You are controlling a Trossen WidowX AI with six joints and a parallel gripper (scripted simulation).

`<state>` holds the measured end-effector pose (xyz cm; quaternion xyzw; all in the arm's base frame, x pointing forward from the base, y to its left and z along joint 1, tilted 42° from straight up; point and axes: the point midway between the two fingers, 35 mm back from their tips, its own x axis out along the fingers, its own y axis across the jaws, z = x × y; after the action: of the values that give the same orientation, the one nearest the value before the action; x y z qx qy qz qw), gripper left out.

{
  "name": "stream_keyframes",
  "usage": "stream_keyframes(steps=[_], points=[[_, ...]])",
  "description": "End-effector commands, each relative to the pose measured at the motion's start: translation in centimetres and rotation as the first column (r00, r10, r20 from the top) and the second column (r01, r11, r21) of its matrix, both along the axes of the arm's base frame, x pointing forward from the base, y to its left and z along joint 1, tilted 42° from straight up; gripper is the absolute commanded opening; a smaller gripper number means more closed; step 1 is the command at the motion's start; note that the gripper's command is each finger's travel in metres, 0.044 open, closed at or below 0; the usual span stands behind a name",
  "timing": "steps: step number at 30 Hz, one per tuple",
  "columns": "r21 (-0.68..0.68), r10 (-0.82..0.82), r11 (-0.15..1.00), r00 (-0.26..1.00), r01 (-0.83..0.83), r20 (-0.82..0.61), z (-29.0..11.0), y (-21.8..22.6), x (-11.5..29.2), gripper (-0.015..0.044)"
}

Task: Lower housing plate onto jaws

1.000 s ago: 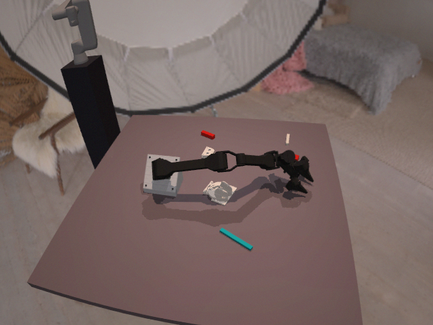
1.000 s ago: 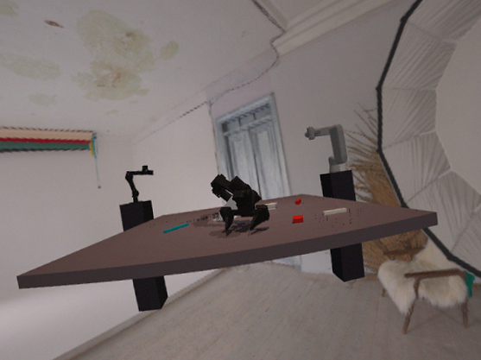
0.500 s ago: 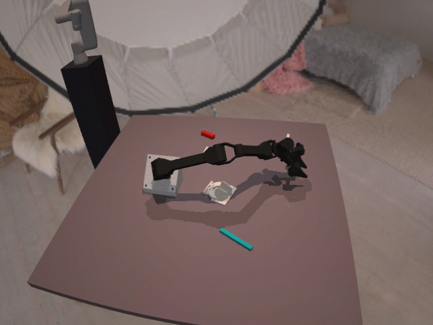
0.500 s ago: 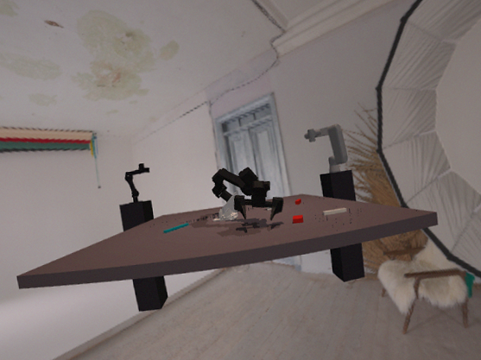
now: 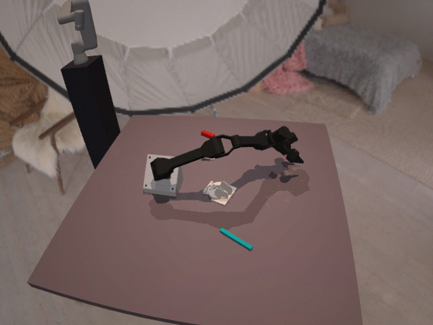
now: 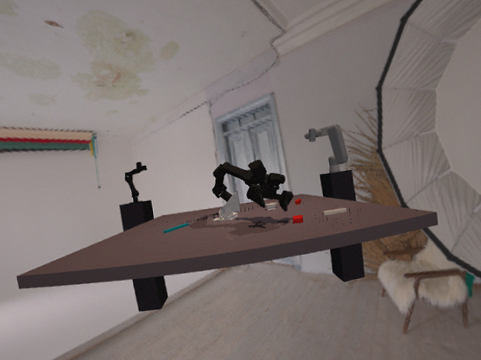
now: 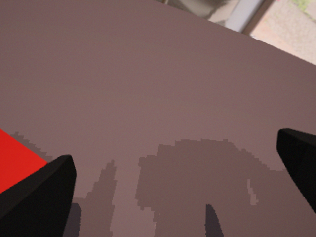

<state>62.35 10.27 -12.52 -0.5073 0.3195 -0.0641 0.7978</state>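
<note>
My gripper [image 6: 274,208] [image 7: 177,152] is open with nothing between its fingers. It hangs above the far right part of the table in the top view, well away from the white parts. A flat white assembly [image 5: 220,192] [image 6: 225,216] lies near the table's middle. It has a squarish base with shapes on top, partly in shadow; the jaws and stubs are too small to tell apart. A second small white piece [image 5: 208,159] [image 6: 270,206], perhaps the housing plate, lies apart from it, mostly hidden by the arm in the top view.
A red block [image 6: 298,219] [image 7: 17,163] lies beside my left finger in the wrist view. Another red block [image 5: 208,133] [image 6: 298,201] lies farther off. A teal bar [image 5: 235,238] [image 6: 175,227] and a white bar [image 6: 334,211] lie on the table [image 5: 174,265].
</note>
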Motion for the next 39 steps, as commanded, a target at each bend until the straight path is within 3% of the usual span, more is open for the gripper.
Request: stream_keyframes(steps=[1, 19, 39], points=[[-0.04, 0.07, 0.996, 0.993, -0.074, -0.093, -1.0, 1.9, -1.3, 0.044], [-0.142, 0.276, 0.919, 0.858, -0.367, -0.433, -3.9, 8.2, -7.6, 0.044], [-0.128, 0.376, 0.725, 0.544, -0.676, -0.75, -5.9, 12.8, -16.5, 0.044]])
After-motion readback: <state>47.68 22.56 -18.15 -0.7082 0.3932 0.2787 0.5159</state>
